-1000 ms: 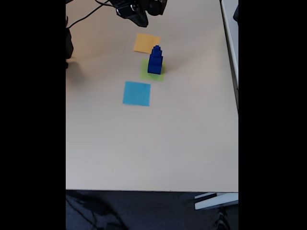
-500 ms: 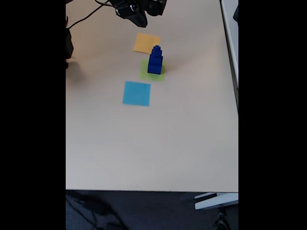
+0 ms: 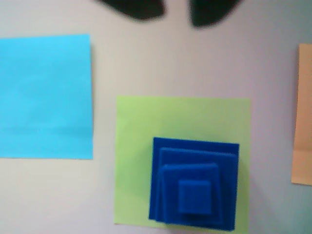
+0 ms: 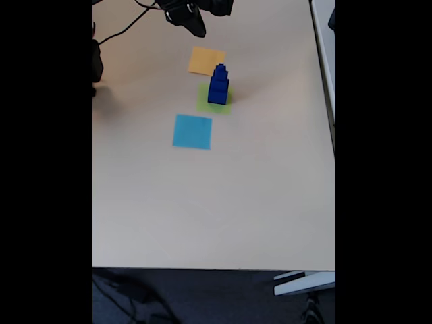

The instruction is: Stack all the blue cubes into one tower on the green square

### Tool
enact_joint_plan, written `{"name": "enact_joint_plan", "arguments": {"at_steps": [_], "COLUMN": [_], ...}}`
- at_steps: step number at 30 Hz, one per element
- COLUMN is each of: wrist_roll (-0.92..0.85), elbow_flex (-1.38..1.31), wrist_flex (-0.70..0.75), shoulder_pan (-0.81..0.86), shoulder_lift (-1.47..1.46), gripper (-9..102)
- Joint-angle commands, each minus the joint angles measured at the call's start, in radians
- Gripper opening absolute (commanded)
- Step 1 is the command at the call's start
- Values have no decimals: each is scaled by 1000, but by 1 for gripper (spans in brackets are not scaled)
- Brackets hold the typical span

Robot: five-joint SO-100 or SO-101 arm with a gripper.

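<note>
Up at the wrist view's top edge the gripper (image 3: pixel 176 12) is cut off, two blurred dark fingertips spread apart, holding nothing. Below them the blue cubes (image 3: pixel 194 185) stand stacked on the green square (image 3: pixel 136 146), between light-blue patch (image 3: pixel 45 95) and orange patch (image 3: pixel 303 117).

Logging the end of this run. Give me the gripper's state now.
Gripper: open, holding nothing; its two dark fingertips stand apart at the top of the wrist view, clear of the blue cubes stacked on the green square.

office: beige desk (image 4: pixel 216 202), grey carpet (image 4: pixel 202 297).
</note>
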Motion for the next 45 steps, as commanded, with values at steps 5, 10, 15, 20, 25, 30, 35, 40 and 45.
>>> {"name": "enact_joint_plan", "arguments": {"at_steps": [5,10,15,20,25,30,35,40,45], "wrist_roll": [-221,-391,-538,-690,-856,-963,-1014,-1017,-1014], "elbow_flex": [31,25,21,78,147,324,595,770,960], "wrist_flex": [-14,18,64,67,71,31,-107,-187,-285], "shoulder_pan": [-15,-29,-37,-40,-40,-17,-26,-23,-32], "shoulder_lift": [176,230,276,344,411,561,779,902,1039], "gripper": [0,0,0,0,0,0,0,0,0]}}
